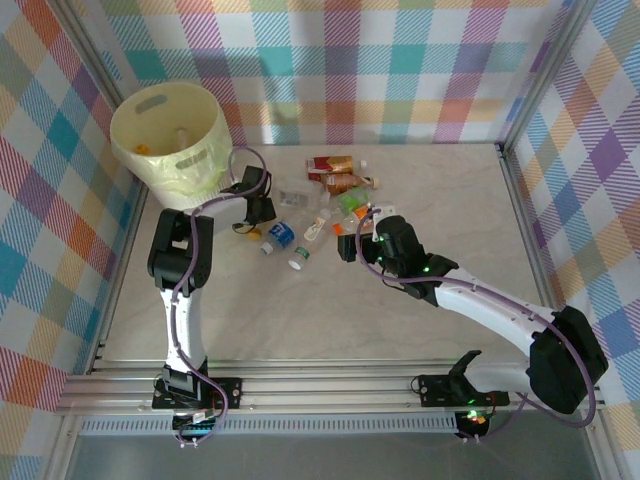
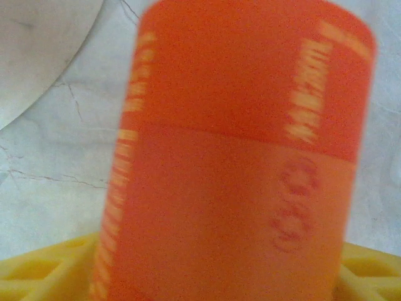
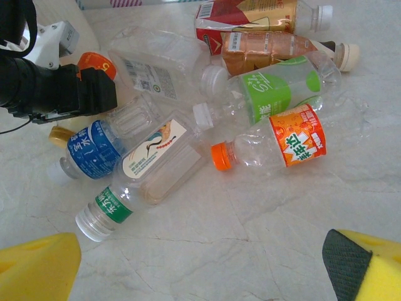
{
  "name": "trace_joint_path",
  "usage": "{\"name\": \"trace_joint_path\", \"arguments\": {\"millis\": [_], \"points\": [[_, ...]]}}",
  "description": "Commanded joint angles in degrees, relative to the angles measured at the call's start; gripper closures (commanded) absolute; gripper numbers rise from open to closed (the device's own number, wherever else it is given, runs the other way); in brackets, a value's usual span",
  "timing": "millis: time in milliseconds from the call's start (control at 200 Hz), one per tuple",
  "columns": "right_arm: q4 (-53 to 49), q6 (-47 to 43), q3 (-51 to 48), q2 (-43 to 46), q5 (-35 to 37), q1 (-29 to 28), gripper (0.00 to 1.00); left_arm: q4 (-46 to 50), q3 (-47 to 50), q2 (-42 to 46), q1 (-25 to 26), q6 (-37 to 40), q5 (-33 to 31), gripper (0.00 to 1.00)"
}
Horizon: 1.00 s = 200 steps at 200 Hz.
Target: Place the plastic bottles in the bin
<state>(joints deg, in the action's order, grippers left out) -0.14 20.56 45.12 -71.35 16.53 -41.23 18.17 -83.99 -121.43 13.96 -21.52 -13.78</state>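
The pale marbled desk (image 1: pixel 400 320) carries everything. The bin (image 1: pixel 165 140), round and pale yellow, stands at its far left corner. To the right of the bin, the plastic bottles (image 1: pixel 335 190) lie in a loose heap near the middle of the desk.

The right gripper (image 1: pixel 358 238) hangs at the heap's near edge, its 2 yellow fingers (image 3: pixel 37 269) spread wide and holding nothing. Ahead of it lie a green-labelled bottle (image 3: pixel 276 88), an orange-capped bottle (image 3: pixel 282 141) touching it, and a blue-labelled bottle (image 3: pixel 94 150) beside a white-labelled bottle (image 3: pixel 150 163).

The left gripper (image 1: pixel 258 210) sits low between bin and heap. Its fingers (image 2: pixel 44 273) flank an orange-labelled bottle (image 2: pixel 238 157). Whether they pinch it cannot be told.
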Motion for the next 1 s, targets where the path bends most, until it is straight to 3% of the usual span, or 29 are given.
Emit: {"name": "trace_joint_path", "arguments": {"millis": [0,420,815,995], "points": [[-0.24,-0.25,1.81,-0.41,0.69,0.03,0.0,0.66,-0.64,-0.17,-0.68,-0.02,1.86,0.36],[0.13,0.95,1.68,-0.45,0.95,0.01,0.0,0.48,5.11,6.17,-0.09,-2.03,4.8,0.6],[1.01,1.23,1.66,-0.47,0.04,0.02,0.0,-0.86,13.37,16.95,0.9,-3.81,5.33,0.66],[8.14,1.25,-2.31,3.08,-0.67,0.06,0.0,-1.55,15.93,22.29,1.25,-2.91,6.39,0.68]]}}
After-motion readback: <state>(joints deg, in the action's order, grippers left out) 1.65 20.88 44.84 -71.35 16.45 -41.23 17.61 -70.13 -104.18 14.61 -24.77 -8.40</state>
